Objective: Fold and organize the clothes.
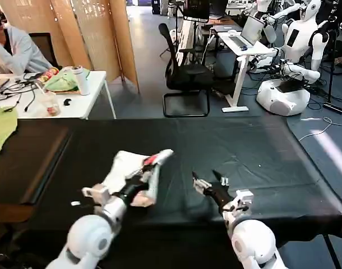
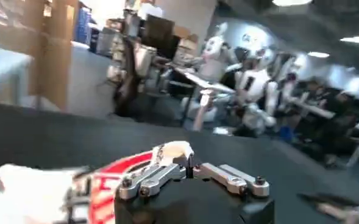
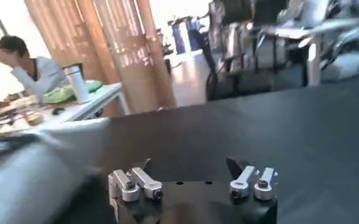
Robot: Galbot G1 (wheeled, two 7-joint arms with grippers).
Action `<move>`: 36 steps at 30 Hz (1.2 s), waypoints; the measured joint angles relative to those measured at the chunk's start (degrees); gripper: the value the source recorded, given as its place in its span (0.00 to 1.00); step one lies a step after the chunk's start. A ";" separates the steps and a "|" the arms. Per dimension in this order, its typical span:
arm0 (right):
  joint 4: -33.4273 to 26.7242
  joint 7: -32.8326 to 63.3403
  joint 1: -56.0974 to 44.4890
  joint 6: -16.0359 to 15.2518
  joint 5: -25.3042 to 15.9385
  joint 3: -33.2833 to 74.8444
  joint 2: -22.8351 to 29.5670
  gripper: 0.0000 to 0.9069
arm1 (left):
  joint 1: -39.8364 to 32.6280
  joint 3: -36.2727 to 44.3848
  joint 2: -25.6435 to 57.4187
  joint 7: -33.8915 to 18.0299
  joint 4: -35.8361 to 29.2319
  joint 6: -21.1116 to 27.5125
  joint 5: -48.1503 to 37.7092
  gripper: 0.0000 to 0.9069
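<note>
The clothes are one white T-shirt (image 1: pixel 126 168), crumpled in the air over the black table (image 1: pixel 255 157) left of the middle, with a strip of red print (image 1: pixel 151 161) showing. My left gripper (image 1: pixel 142 180) is at the shirt's near right edge. In the left wrist view this gripper (image 2: pixel 188 159) is shut on a fold of the white T-shirt (image 2: pixel 174 148), with the red print (image 2: pixel 115 173) beside it. My right gripper (image 1: pixel 207 180) hovers low over bare table to the shirt's right, apart from it. In the right wrist view it (image 3: pixel 190 165) stands open and holds nothing.
A yellow-green cloth (image 1: pixel 0 130) lies at the table's left edge. Behind the table stand a cluttered white desk (image 1: pixel 75 103) with a bottle (image 1: pixel 80 79), an office chair (image 1: pixel 185 73) and parked white robots (image 1: pixel 294 50). The table's right half is bare.
</note>
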 joint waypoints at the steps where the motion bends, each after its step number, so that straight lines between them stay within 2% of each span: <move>1: -0.30 0.16 0.33 -0.48 1.28 -0.56 -0.13 0.97 | 0.08 0.31 -0.17 1.29 0.01 -0.42 0.71 0.97; 6: -1.76 0.88 1.82 -1.44 3.58 -3.29 -0.18 0.97 | -0.31 0.42 -0.04 5.32 0.04 -3.69 4.63 0.97; 14: -4.63 2.64 2.12 -1.48 3.83 -6.45 1.70 0.97 | 0.74 -2.60 1.66 5.60 -0.65 -4.40 5.36 0.97; 24: -4.13 2.65 -0.48 -1.17 4.69 -4.89 3.43 0.97 | 3.42 -6.54 2.39 5.65 -0.75 -4.74 5.62 0.97; 25: -4.25 2.69 -0.63 -1.10 4.74 -4.74 3.50 0.92 | 3.66 -6.85 2.43 5.65 -0.78 -4.77 5.66 0.97; 26: -4.49 2.71 -0.75 -1.04 4.88 -4.59 3.60 0.78 | 3.87 -7.12 2.45 5.66 -0.81 -4.84 5.72 0.97; 28: -4.93 2.72 -0.79 -0.86 4.95 -4.51 3.80 0.71 | 4.41 -7.61 2.43 5.72 -0.99 -4.99 5.89 0.97; 29: -5.15 2.70 -0.73 -0.73 4.92 -4.56 3.91 0.55 | 4.61 -7.83 2.35 5.72 -1.04 -5.09 6.00 0.97; 30: -5.49 2.67 -0.60 -0.51 4.85 -4.62 4.07 0.27 | 4.91 -8.11 2.25 5.73 -1.20 -5.23 6.12 0.97; 31: -5.75 2.66 -0.46 -0.41 4.80 -4.71 4.22 0.12 | 5.19 -8.38 2.19 5.72 -1.32 -5.34 6.31 0.97; 32: -6.13 2.63 -0.29 -0.31 4.63 -4.87 4.39 0.01 | 5.39 -8.59 2.15 5.72 -1.38 -5.44 6.42 0.97; 36: -7.88 2.21 0.80 0.13 3.36 -5.42 4.56 0.00 | 6.58 -9.71 2.07 5.75 -1.97 -5.83 6.80 0.97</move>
